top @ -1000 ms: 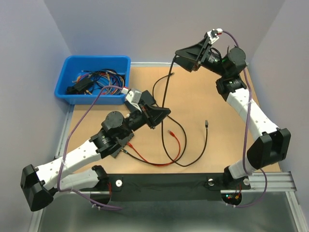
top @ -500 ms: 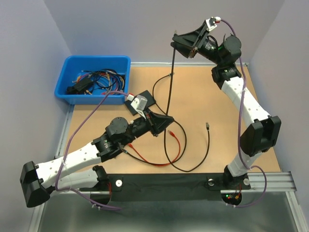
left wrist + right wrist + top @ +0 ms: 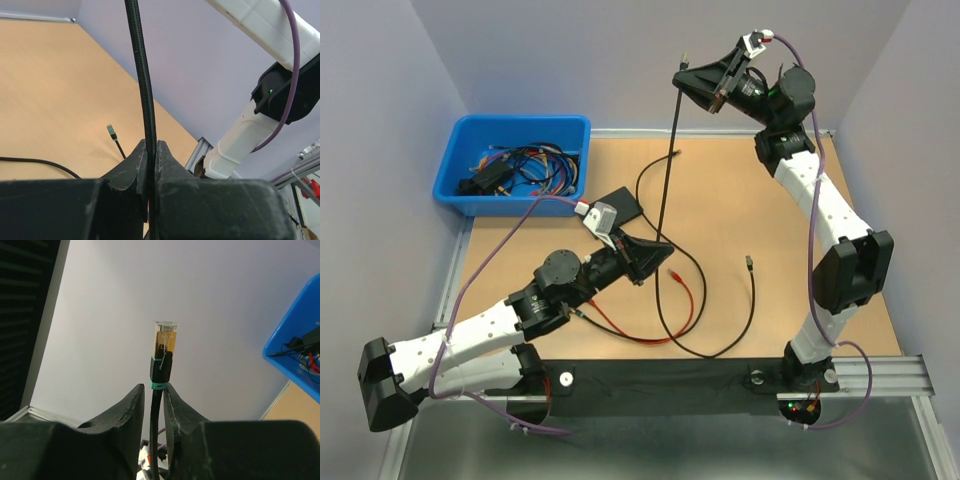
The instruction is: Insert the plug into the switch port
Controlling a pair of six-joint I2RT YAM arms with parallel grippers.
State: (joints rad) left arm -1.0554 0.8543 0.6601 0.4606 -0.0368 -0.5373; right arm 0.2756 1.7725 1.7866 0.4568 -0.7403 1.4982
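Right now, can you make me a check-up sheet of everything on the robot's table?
Surface: tan wooden tabletop, flat.
Job's things: clear gold-tipped plug is raised high, not yet inserted. A flat black box, likely the switch, lies on the table beside the bin.
Clutter: blue plastic bin at the far left, full of tangled wires. A thin red cable lies loose.
Grippers: left gripper has its jaws shut on the black braided cable. The right gripper is closing its jaws on it just below the plug.
Cables: the black braided cable runs taut between both grippers. A loose plug end rests on the table.
Surroundings: pale lilac walls.
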